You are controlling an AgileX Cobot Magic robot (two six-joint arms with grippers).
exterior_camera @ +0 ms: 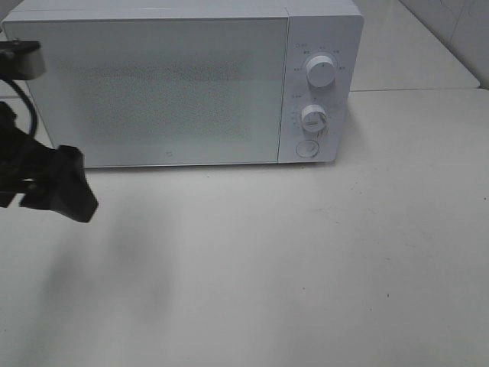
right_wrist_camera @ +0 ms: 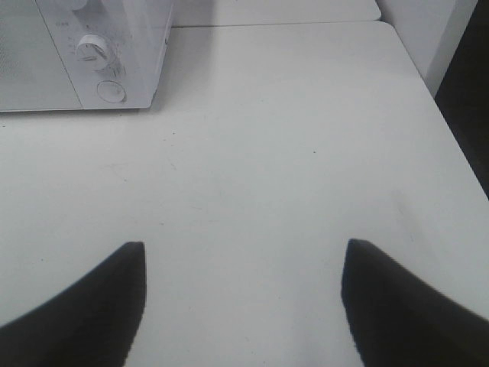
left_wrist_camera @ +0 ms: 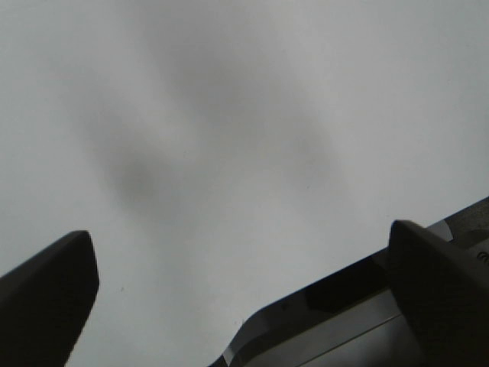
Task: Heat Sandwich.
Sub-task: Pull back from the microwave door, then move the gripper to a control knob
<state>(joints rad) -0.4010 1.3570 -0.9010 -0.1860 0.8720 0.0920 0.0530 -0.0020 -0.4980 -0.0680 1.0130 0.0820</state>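
The sandwich shows in none of the three views, so its place cannot be told. The microwave (exterior_camera: pixel 153 84) stands at the back of the worktop (exterior_camera: pixel 306 267) with its door (exterior_camera: pixel 145 92) shut, and the speckled, frosted front lets nothing inside be seen.

The exterior high view alone takes in the whole oven: two round knobs (exterior_camera: pixel 322 70) (exterior_camera: pixel 313 117) one above the other on the panel to the right of the door, and a round button (exterior_camera: pixel 306 148) below them. It also shows the left arm (exterior_camera: pixel 57 187), black, hanging above the worktop in front of the door's left lower corner and throwing a soft shadow.

The left wrist view gives only bare pale surface, with the left fingers (left_wrist_camera: pixel 53 290) spread wide and nothing between them; a grey edged shape beside one finger cannot be made out.

The right wrist view shows the right fingers (right_wrist_camera: pixel 84 306) apart and empty above open worktop, well apart from the microwave's knob corner, plus the worktop's far edge against dark floor (right_wrist_camera: pixel 474 115). The right arm lies outside the exterior high view.
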